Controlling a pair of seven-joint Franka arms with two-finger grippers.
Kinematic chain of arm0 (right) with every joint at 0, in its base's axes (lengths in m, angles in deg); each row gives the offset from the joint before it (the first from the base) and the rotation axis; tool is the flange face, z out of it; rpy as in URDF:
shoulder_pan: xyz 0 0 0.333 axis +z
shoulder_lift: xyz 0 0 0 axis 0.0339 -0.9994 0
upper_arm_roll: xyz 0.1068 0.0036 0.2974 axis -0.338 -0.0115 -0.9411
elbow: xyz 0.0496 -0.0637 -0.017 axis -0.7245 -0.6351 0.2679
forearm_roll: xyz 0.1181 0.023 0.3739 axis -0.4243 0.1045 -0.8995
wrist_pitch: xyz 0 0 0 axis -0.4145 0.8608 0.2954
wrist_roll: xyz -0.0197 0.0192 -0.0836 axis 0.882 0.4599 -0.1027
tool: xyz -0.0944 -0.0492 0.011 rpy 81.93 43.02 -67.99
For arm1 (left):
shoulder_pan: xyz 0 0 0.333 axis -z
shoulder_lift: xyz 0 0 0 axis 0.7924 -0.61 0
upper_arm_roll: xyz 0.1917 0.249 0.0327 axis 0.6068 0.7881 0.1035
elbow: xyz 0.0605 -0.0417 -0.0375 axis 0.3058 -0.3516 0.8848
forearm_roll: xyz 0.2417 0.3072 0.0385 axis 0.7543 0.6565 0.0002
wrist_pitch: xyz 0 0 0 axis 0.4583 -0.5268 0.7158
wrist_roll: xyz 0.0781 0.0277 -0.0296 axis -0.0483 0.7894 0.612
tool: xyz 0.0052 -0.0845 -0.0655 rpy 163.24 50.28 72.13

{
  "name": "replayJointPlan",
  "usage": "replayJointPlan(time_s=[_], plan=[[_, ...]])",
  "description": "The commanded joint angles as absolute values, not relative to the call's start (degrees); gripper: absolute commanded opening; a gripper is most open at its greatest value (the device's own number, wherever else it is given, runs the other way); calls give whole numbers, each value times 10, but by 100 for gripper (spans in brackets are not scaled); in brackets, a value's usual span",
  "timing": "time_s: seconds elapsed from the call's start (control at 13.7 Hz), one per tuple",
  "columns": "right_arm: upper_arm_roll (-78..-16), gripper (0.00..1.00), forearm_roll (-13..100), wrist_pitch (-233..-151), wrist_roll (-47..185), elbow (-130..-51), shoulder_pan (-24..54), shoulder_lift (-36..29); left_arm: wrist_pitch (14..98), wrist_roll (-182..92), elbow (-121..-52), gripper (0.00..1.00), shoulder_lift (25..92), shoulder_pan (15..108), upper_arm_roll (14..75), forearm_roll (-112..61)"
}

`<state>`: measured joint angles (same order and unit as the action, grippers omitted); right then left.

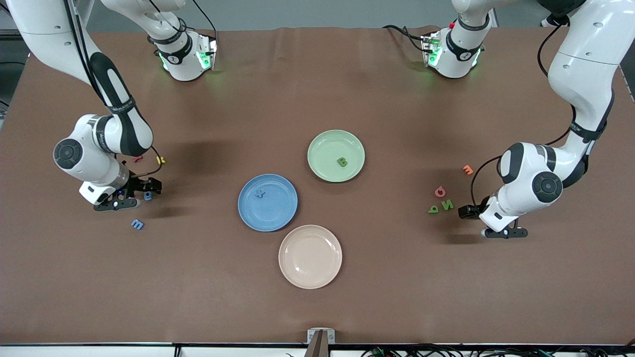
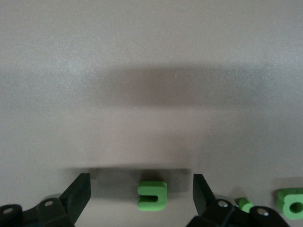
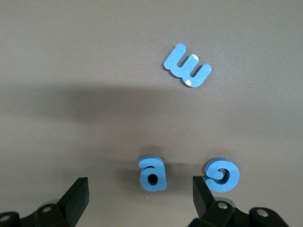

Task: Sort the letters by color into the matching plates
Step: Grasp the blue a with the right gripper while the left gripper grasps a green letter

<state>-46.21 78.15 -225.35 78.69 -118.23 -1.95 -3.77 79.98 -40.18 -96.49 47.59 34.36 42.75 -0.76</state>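
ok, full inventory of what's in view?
blue plate: 1, blue, mid-table, holds a blue letter
green plate: 1, pale green, farther from camera, holds a green letter
beige plate: 1, beige, nearest camera
loose blue letters: 3, right arm's end
loose green letters: 3, left arm's end
red letter, yellow letter: right arm's end
orange letter, pink letter: left arm's end
right gripper: jaws open around a blue letter
left gripper: jaws open around a green letter

Both arms reach low over the table, the left gripper [image 2: 142, 198] and the right gripper [image 3: 140, 198] each pointing down with fingers spread wide, gripping nothing.
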Motion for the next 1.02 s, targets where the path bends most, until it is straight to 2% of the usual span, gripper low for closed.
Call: replayJointPlan(time_s=[0.0,0.22,0.44,0.51,0.73,0.95], plan=[[-471,94,789,-2267,791,-1186,-37,-49,809,-405,-996,92,502,338,424,6],[-472,88,789,-2274,790,-1186,-37,-60,809,-403,-1002,82,507,336,423,34],[-473,77,788,-2274,790,-1186,-36,-62,809,-400,-1002,77,506,336,423,34],[-473,70,788,-2274,790,-1186,-36,-62,809,-398,-1002,76,506,336,423,34],[-473,40,788,-2275,790,-1181,-37,-62,809,-399,-1000,72,502,336,423,34],[-473,19,787,-2282,790,-1176,-38,-69,809,-399,-1000,67,502,336,423,34]])
